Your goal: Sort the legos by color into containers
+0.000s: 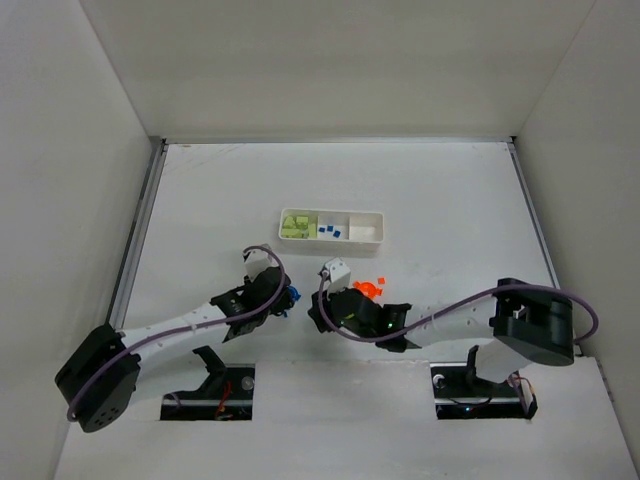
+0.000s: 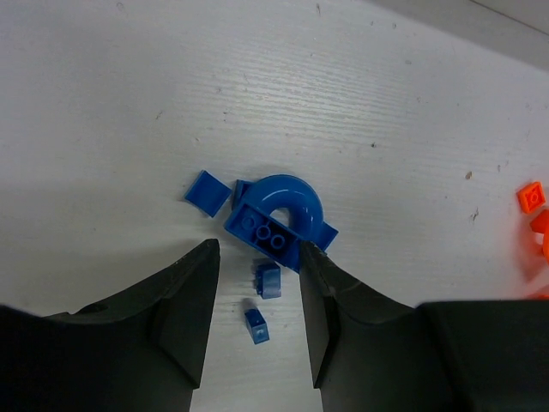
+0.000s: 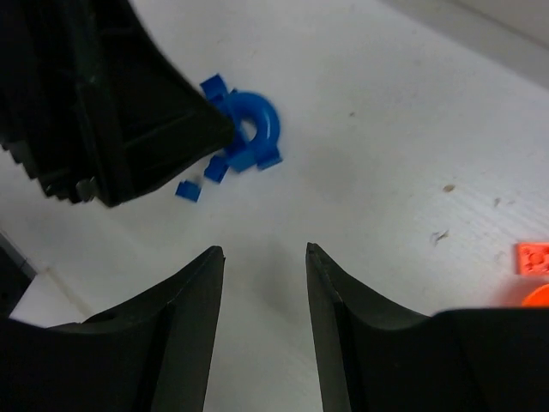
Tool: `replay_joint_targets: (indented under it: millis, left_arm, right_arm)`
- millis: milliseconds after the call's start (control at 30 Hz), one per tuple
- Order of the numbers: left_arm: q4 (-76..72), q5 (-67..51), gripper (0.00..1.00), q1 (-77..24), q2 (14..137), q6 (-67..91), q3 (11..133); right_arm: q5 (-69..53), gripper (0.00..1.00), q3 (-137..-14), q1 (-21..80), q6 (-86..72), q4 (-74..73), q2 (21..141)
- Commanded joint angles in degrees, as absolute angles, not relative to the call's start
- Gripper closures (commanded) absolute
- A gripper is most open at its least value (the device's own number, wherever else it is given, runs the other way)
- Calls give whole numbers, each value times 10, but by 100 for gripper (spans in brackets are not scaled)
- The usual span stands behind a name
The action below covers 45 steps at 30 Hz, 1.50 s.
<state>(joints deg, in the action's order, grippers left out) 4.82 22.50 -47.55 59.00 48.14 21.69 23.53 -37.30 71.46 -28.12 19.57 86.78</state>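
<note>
Hangs with left gripper [image 2: 257, 257] parted and empty astride blue legos [image 2: 274, 219] on the table [image 1: 450, 200], right gripper [image 3: 264, 257] likewise parted, empty, nearby, orange legos [image 1: 367, 288] beside it, green legos [image 1: 294, 226] in tray's [image 1: 380, 228] left compartment.

Bright, even, diffuse light; soft faint shadows; wrist views slightly soft.

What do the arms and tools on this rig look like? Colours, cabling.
Both alike: left arm and right arm have white links and bulky black joint housings, each with a purple cable looped along it. The left tool and right tool each have two matte black, wedge-shaped fingers. No markings legible.
</note>
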Motion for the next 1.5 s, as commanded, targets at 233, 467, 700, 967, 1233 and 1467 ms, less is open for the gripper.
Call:
replay_joint_targets:
  millis: [233,467,700,967,1233,1467]
  left_arm:
    - [-28,232,58,-481,633,496,208]
    - [-55,234,58,-476,661,501,205]
    - [-70,241,65,-474,671,497,200]
    - [-39,241,81,-479,617,494,183]
    - [20,219,85,-465,495,485,199]
    - [55,209,87,-424,438,477,228]
  right_arm:
    - [270,51,-357,786,-359,218,919]
    - [270,51,-374,795,-362,225,940]
    - [273,48,-376,802,-362,230,937]
    - [298,41,-350,811,-364,228,881]
    - [297,38,-395,813,-355,246,936]
    - [313,39,-444,811,-348,304,1006]
